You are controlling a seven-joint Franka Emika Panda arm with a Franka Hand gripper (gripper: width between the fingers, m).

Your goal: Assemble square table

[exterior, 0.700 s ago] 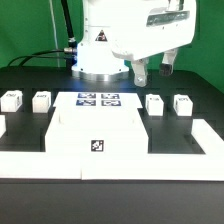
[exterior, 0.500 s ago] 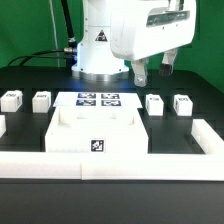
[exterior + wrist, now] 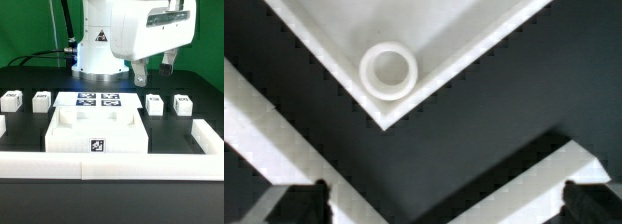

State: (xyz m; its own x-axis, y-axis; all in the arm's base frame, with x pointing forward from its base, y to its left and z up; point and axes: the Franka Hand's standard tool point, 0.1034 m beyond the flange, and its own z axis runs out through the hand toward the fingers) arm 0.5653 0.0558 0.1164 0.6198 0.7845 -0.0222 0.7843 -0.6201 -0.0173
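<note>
The square table's white slab (image 3: 97, 133) lies on the black table near the front, with a tag on its front face. One of its corners, with a round socket (image 3: 388, 70), fills the wrist view. Two tagged white legs (image 3: 11, 99) (image 3: 41, 99) stand at the exterior view's left. Two more legs (image 3: 155, 104) (image 3: 182, 103) stand at its right. My gripper (image 3: 153, 70) hangs open above and in front of the right pair, holding nothing. In the wrist view its dark fingertips (image 3: 295, 205) show wide apart, and the gripper (image 3: 441, 205) has only the dark table and the white border wall between them.
The marker board (image 3: 98, 99) lies flat behind the slab. A long low white border wall (image 3: 100, 165) runs along the front and turns up both sides, crossing the wrist view as a white band (image 3: 526, 160). The robot's base (image 3: 98, 55) stands at the back.
</note>
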